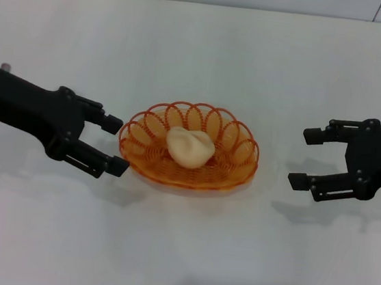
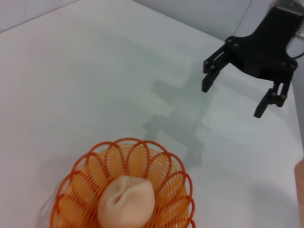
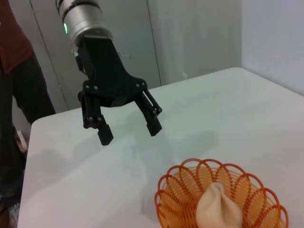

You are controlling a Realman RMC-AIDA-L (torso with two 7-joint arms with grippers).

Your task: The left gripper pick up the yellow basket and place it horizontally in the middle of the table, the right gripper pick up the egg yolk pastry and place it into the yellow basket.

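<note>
The yellow basket (image 1: 188, 152) lies flat in the middle of the white table (image 1: 200, 54). The egg yolk pastry (image 1: 190, 147) sits inside it. The basket (image 2: 124, 190) and pastry (image 2: 126, 202) show in the left wrist view, and the basket (image 3: 220, 199) and pastry (image 3: 219, 207) in the right wrist view. My left gripper (image 1: 114, 145) is open and empty, just left of the basket's rim, not touching it. It also shows in the right wrist view (image 3: 129, 130). My right gripper (image 1: 305, 157) is open and empty, a short way to the basket's right. It also shows in the left wrist view (image 2: 232, 99).
A wall runs along the table's far edge (image 1: 206, 3). A person in a dark red top (image 3: 16, 71) stands beyond the table's left end, seen in the right wrist view.
</note>
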